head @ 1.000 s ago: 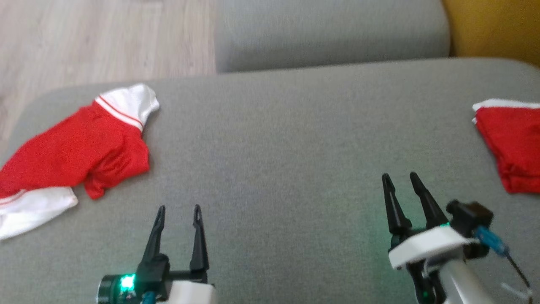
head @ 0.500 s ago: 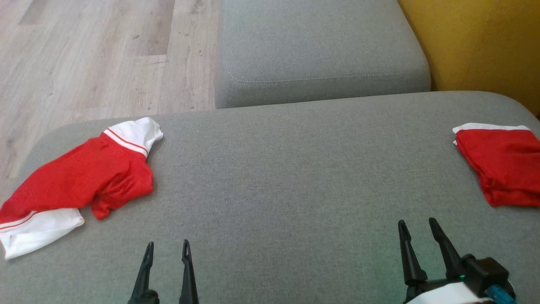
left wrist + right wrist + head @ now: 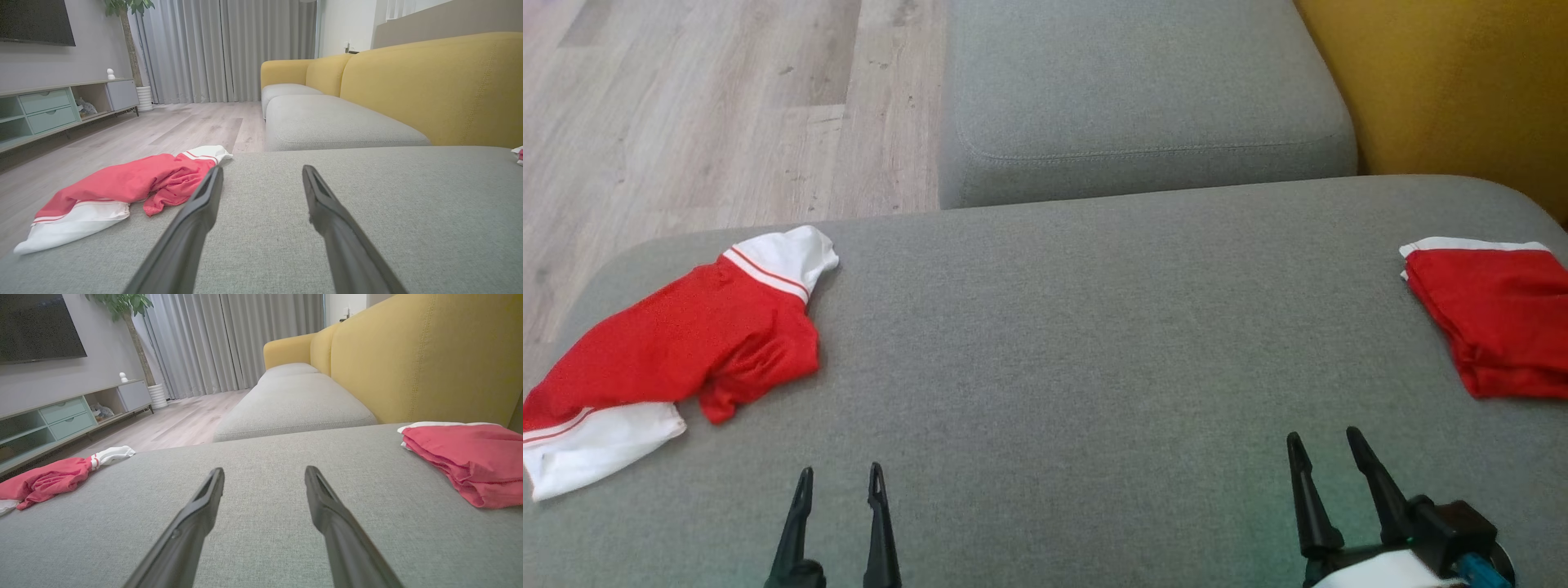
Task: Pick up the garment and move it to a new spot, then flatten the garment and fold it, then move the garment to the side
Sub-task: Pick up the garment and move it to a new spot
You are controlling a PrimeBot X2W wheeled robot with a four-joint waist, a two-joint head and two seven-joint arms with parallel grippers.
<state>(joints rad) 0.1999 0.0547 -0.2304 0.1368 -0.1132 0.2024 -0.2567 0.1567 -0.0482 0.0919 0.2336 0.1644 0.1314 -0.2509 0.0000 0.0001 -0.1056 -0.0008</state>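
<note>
Both the left gripper (image 3: 841,470) and right gripper (image 3: 1322,435) are spread, empty — the crumpled garment (image 3: 678,335) is laid on the cushion (image 3: 1054,327) forward-left of the nearer left one, long axis running near-left to far-right.

Red garment (image 3: 678,343), white red-striped ends; grey, perhaps flecked cushion (image 3: 1094,327).

The head camera has tipped upward over the last second, so the whole picture has slid down: more wood floor (image 3: 686,106) and yellow backrest (image 3: 1445,82) show, and the blur has cleared. The right tool (image 3: 1322,434) has dropped further in view than that shift explains (its tips now lie below the folded red garment (image 3: 1494,318), no longer level with it). In the last half second it has eased slightly left, as has the left tool (image 3: 840,469).
</note>
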